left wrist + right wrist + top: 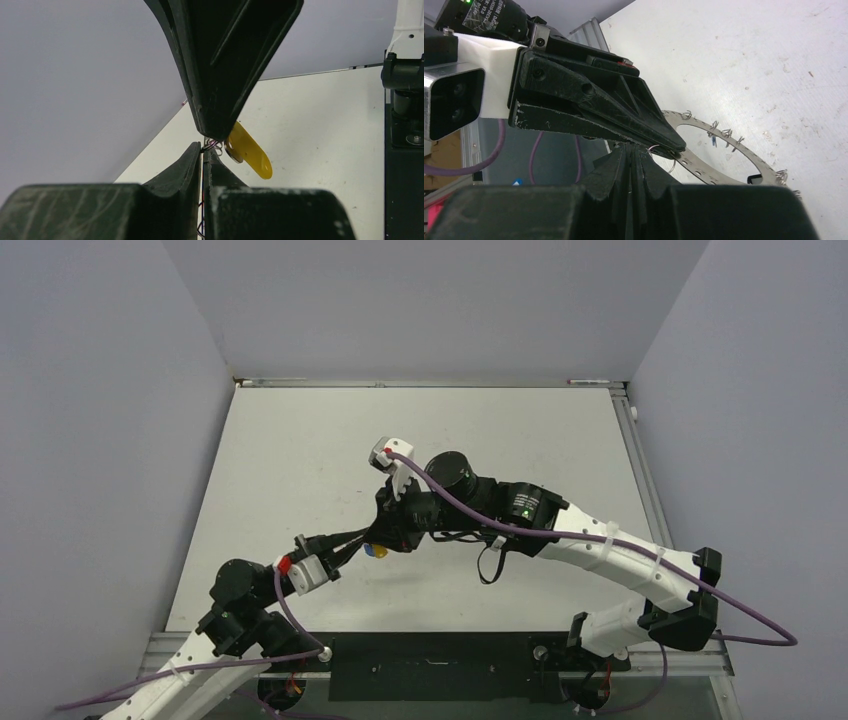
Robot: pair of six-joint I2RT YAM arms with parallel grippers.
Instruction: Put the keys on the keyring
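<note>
Between the two meeting fingertips, the keyring [213,145] shows as a flat, oval silvery band. A glossy yellow-orange key [250,152] hangs from it above the matte white table [320,115]. The left gripper [202,150] is pinched closed on that band. The right gripper [216,134], a black wedge, is closed too, its tips touching it.

- Our left arm [250,610] starts from its base at the near left and reaches forward and to the right, toward the middle.
- Our right arm [610,555] folds at the elbow on the near right. Its forearm runs back to the left, and the wrist [452,472] turns the tool down toward the left arm.
- The left tool [202,149] has its fingers [182,167] pressed together, with only a thin seam between them.
- The right tool [633,149] is closed the same way, fingers [651,167] meeting edge to edge.
- The two tools meet tip to tip; we cannot tell whether they touch.
</note>
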